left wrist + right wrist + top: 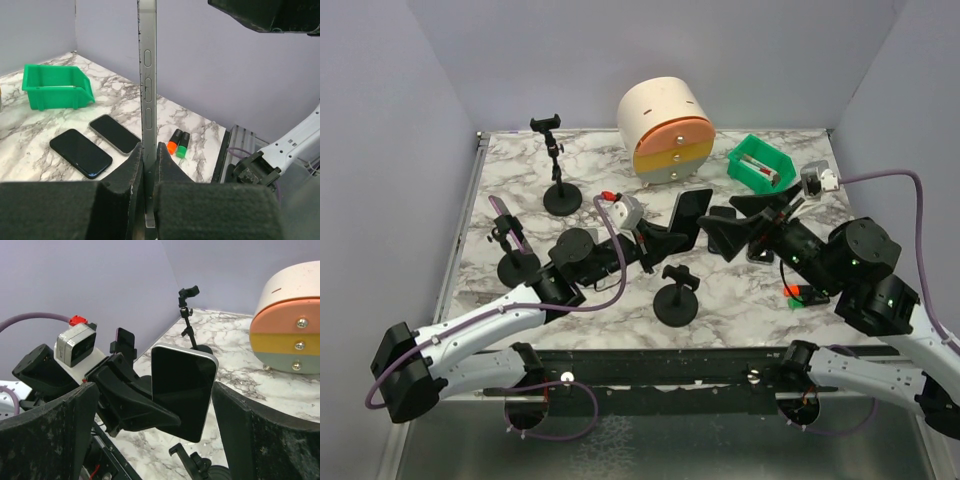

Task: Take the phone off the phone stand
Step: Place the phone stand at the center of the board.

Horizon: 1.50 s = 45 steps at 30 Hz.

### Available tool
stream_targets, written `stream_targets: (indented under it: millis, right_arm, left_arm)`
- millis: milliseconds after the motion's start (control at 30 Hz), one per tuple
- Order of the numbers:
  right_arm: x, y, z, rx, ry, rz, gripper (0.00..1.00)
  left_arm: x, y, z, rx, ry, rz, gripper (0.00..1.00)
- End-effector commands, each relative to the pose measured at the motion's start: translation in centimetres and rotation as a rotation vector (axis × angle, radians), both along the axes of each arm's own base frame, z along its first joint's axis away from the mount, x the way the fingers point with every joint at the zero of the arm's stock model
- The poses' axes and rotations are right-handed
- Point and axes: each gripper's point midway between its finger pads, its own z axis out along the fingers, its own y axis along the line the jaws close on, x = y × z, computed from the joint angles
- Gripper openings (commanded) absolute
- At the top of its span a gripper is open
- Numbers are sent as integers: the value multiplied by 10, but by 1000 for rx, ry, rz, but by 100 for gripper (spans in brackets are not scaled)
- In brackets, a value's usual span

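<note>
With our left tool [150,165] pinching the phone [148,75] edge-on above mid-worktop and our right tool [155,387] spread wide facing its screen, we should grip firmly and carry it clear of the stand [677,292], well apart from the far-right green bin [752,155] holding a small red-and-white item [765,175].

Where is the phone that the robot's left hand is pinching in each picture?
Top external: the phone stands mid-table, dark, in the left gripper.
Left wrist: the phone shows edge-on, a thin grey strip up the middle.
Right wrist: the phone sits in the centre, black face toward the camera.
Shared landmark: the marble table, in all three.
</note>
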Motion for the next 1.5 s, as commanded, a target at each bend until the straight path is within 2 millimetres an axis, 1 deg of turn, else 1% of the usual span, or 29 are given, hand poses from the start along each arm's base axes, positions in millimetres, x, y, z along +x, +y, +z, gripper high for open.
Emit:
stream_targets:
  millis: [0,100,233,333,433,533,633,733,867,933,1000,1033,1067,1133,1167,1200,1233,1267,1300,1367,1400,1467]
  right_arm:
    - [-16,-1,2,13,-67,72,100]
    - [-28,1,-3,33,-105,134,99]
    - [-58,7,8,83,-186,288,98]
    - [-72,13,13,98,-220,368,97]
    - [-88,23,20,137,-258,478,95]
    - [-99,38,22,161,-261,584,89]
    - [-101,51,22,174,-238,638,79]
    - [-102,58,22,193,-224,669,65]
    - [-98,65,19,189,-199,674,58]
    - [-97,68,18,190,-185,675,51]
    - [-97,70,17,193,-179,685,38]
    - [-97,71,16,192,-174,688,30]
    - [-97,71,16,191,-175,688,20]
    - [-96,69,17,195,-179,675,6]
    - [-94,67,18,195,-187,661,2]
    - [-93,64,21,194,-198,641,0]
    - [-89,61,23,187,-202,609,0]
    - [-83,57,25,177,-208,567,0]
    - [-75,53,28,168,-214,514,0]
    - [-48,45,28,126,-187,359,0]
    - [-30,39,22,93,-152,257,0]
    - [9,26,2,-7,-80,39,0]
  left_arm:
    - [-11,14,40,-136,-39,-8,0]
    - [-29,19,56,-196,-41,-77,0]
    - [-71,28,81,-272,-55,-259,0]
    - [-97,37,96,-307,-63,-362,0]
    - [-113,45,111,-337,-65,-429,0]
    - [-121,47,119,-352,-65,-467,0]
    - [-123,48,124,-367,-68,-476,0]
    - [-124,48,128,-377,-72,-486,0]
    - [-127,49,131,-388,-80,-496,0]
    - [-127,49,131,-388,-82,-501,0]
    - [-126,48,129,-382,-84,-498,0]
    - [-126,48,126,-377,-88,-494,0]
    - [-124,48,123,-374,-90,-485,0]
    - [-121,50,118,-377,-91,-456,0]
    - [-120,52,117,-381,-98,-439,12]
    - [-118,55,115,-385,-106,-420,43]
    - [-116,58,114,-390,-114,-393,64]
    - [-112,62,112,-395,-115,-357,85]
    - [-106,67,110,-399,-104,-307,97]
    - [-91,77,103,-396,-84,-193,99]
    - [-83,84,98,-386,-85,-130,99]
    - [-66,98,86,-352,-95,8,99]
